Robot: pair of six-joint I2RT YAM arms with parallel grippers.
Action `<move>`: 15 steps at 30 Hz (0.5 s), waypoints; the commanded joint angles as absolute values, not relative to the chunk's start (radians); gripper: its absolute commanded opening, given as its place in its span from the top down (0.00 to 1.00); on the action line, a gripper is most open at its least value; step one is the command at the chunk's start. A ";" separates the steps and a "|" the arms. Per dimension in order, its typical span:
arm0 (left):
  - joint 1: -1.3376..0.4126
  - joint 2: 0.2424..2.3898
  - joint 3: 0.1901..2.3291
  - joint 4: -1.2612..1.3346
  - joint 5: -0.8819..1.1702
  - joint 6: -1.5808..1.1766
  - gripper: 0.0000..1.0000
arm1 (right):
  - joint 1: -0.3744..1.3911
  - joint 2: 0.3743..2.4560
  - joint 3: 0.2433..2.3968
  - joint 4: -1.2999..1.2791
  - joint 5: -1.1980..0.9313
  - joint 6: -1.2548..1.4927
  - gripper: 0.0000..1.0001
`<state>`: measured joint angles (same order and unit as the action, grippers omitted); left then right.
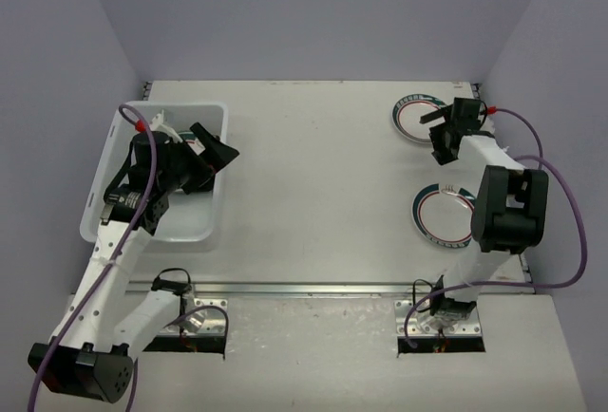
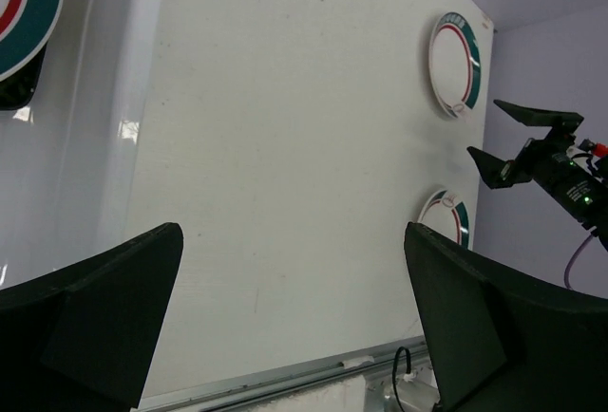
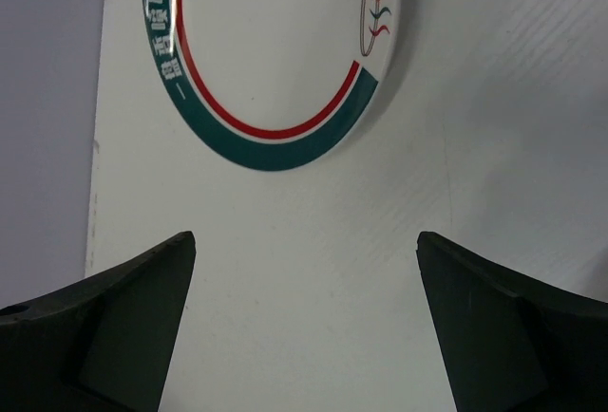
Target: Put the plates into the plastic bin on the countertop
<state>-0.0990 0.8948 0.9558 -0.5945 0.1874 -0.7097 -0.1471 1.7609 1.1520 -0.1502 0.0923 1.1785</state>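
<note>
My right gripper (image 3: 304, 336) hangs wide open before a plate (image 3: 275, 42) on the countertop (image 1: 313, 194), well apart from the bin (image 1: 180, 105). A second plate (image 1: 437, 217) lies equally far from the bin. The left gripper (image 2: 294, 327), also open, is over the bin. The plate looks stiff, glossy and breakable (probably ceramic), so I would pinch its rim.

Countertop (image 1: 313, 184): matt white, smooth. Plastic bin (image 1: 185, 230): translucent white plastic, glossy. Plates (image 3: 275, 42): glossy glazed white. Near rail (image 1: 313, 289): bare metal.

countertop (image 1: 323, 194): bin (image 1: 185, 233) left; far plate (image 1: 413, 118), near plate (image 1: 439, 215) right
</note>
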 commanded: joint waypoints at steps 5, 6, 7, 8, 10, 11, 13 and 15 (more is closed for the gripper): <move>-0.130 0.918 1.048 -0.668 0.093 -0.608 0.00 | -0.159 1.990 1.054 0.260 0.142 1.471 0.06; -0.130 0.918 1.047 -0.671 0.082 -0.607 0.00 | -0.160 2.012 1.049 0.265 0.145 1.503 0.09; -0.131 0.920 1.046 -0.671 0.079 -0.606 0.00 | -0.160 2.033 1.047 0.268 0.145 1.528 0.12; -0.132 0.922 1.045 -0.670 0.083 -0.608 0.00 | -0.161 2.053 1.049 0.271 0.143 1.543 0.15; -0.131 0.934 1.046 -0.665 0.099 -0.609 0.00 | -0.161 2.078 1.051 0.288 0.135 1.557 0.31; -0.131 0.938 1.049 -0.663 0.103 -0.609 0.00 | -0.161 2.091 1.053 0.290 0.130 1.567 0.37; -0.132 0.939 1.056 -0.663 0.093 -0.608 0.00 | -0.161 2.118 1.064 0.243 0.122 1.598 0.54; -0.132 0.939 1.061 -0.663 0.084 -0.609 0.00 | -0.161 2.134 1.072 0.204 0.114 1.619 0.69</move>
<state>-0.1249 0.9427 1.0107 -0.6815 0.1106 -0.6281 -0.1604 2.0624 1.0730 0.3179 0.0982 1.5442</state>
